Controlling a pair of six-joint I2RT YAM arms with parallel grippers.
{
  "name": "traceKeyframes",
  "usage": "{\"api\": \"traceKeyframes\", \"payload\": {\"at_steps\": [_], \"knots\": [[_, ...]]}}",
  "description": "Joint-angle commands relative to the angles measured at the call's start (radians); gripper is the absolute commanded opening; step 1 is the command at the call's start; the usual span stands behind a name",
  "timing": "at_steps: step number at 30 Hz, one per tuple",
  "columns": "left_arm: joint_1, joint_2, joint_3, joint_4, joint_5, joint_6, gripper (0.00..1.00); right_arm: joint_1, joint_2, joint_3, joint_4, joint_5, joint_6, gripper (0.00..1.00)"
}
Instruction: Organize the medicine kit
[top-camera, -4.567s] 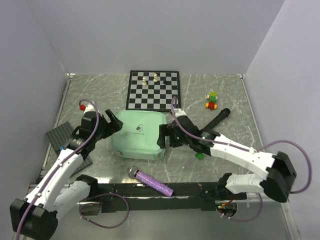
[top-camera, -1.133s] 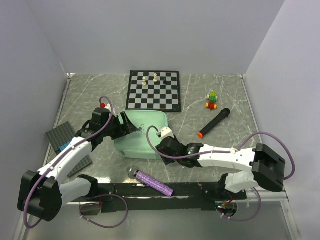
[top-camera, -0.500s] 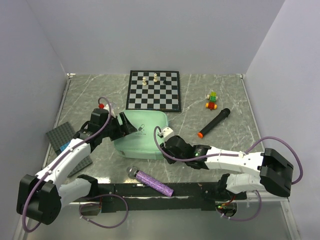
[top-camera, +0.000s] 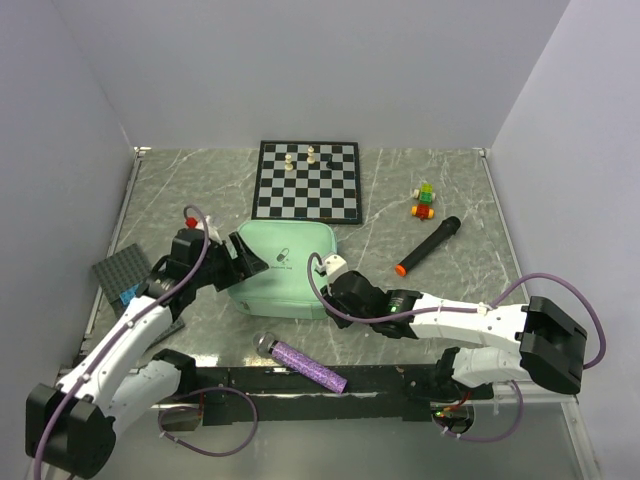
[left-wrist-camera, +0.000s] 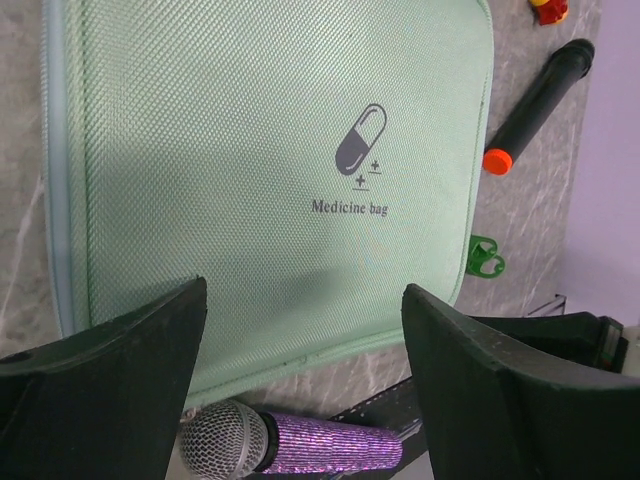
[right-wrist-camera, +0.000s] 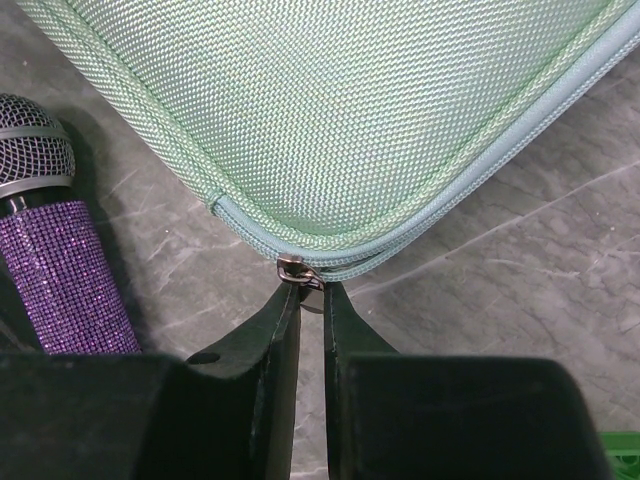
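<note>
Low, right end effector (right-wrist-camera: 311, 290) pinches medicine kit (right-wrist-camera: 330, 120) zipper (right-wrist-camera: 296, 268)

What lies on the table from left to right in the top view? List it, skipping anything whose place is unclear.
From the left: dark grey studded plate → medicine kit → black stick with an orange tip. The chessboard and the purple microphone overlap the kit's span, so they are left out.

My left arm (top-camera: 125, 335) and right arm (top-camera: 460, 318) are showing white shells and black joints; purple cables (top-camera: 541, 277) are looping along both; a green light (top-camera: 405, 296) is glowing by my right wrist.
</note>
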Motion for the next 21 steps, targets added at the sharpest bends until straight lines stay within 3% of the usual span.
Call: {"api": "traceKeyframes", "payload": {"at_steps": [1,6,12,21], "knots": [[-0.001,-0.096,-0.025,-0.054,-0.019,-0.089,0.84,-0.004,-0.039,-0.001,0.015,-0.005,-0.018,0.0],[-0.003,-0.242,-0.102,-0.092,-0.005,-0.22,0.92,0.017,-0.036,0.032,-0.016,0.004,0.019,0.0],[-0.004,-0.36,-0.226,-0.065,0.029,-0.362,0.92,0.074,0.024,0.075,-0.013,0.026,0.068,0.0],[-0.004,-0.382,-0.21,-0.167,0.033,-0.376,0.89,0.126,0.093,0.123,-0.042,0.084,0.088,0.0]]}}
